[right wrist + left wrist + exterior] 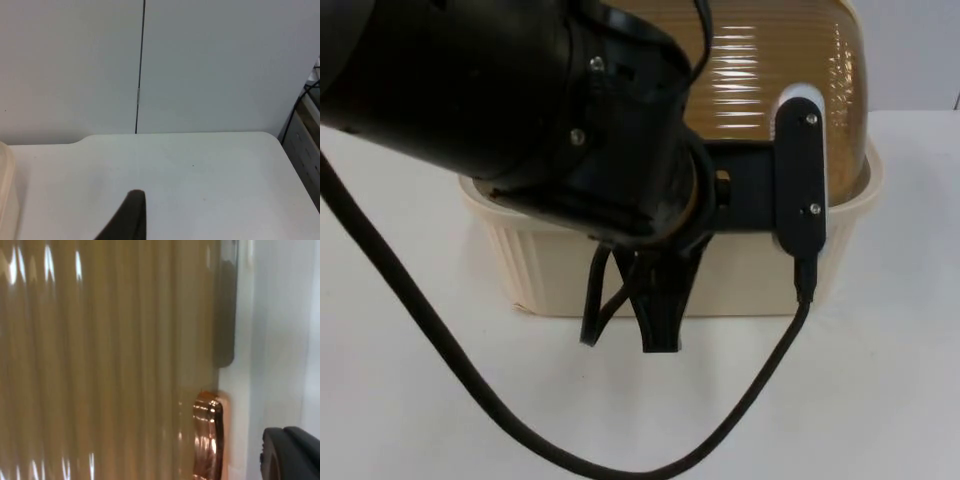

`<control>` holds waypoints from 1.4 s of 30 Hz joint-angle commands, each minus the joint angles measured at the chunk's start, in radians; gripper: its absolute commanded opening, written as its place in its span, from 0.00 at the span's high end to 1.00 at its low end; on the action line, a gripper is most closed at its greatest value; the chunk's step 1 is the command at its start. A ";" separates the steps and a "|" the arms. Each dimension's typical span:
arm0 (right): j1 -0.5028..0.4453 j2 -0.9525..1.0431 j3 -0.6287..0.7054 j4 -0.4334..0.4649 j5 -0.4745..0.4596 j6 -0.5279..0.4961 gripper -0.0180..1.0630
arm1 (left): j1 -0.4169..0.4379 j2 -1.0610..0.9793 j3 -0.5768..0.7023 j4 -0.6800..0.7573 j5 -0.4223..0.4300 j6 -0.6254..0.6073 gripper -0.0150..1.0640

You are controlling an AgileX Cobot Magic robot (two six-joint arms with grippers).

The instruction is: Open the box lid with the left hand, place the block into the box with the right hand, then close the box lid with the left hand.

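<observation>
Your box (570, 270) sits toward the far edge of the bench (880, 380), close to the grey partition wall (215, 65). It is a cream tub with ribbed sides. Its near wall faces you in the top view.

The lid (770, 80) is amber, see-through and ribbed. It stands raised over the far side of the box, with a dark gap between its lower edge and the cream rim.

Your left arm (470, 90) comes in from the far left corner and covers much of the box in the top view. Black parts of it hang down in front of the box's near wall. The left gripper (750, 195) reaches into the gap under the lid, just above the rim near the middle of the box. In the left wrist view, the ribbed amber surface is right in front of the camera, with a shiny copper-coloured edge beside it. This claw is shut, but you cannot tell from these views whether it is clamped on the lid.

Your right gripper (131, 217) hangs over bare bench. The cream rim of the box is just to one side of it, and the partition wall stands beyond the bench edge ahead of it. You cannot tell this claw's state.
</observation>
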 commanded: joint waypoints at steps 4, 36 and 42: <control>0.004 0.000 -0.004 -0.005 0.001 -0.004 0.01 | 0.001 0.007 -0.002 0.052 -0.002 0.001 0.99; 0.004 0.000 -0.004 -0.005 0.012 -0.004 0.01 | 0.056 0.011 -0.002 0.136 -0.070 -0.087 0.99; 0.004 0.000 -0.004 -0.005 0.012 -0.004 0.01 | 0.056 0.011 -0.002 0.162 -0.063 -0.085 0.99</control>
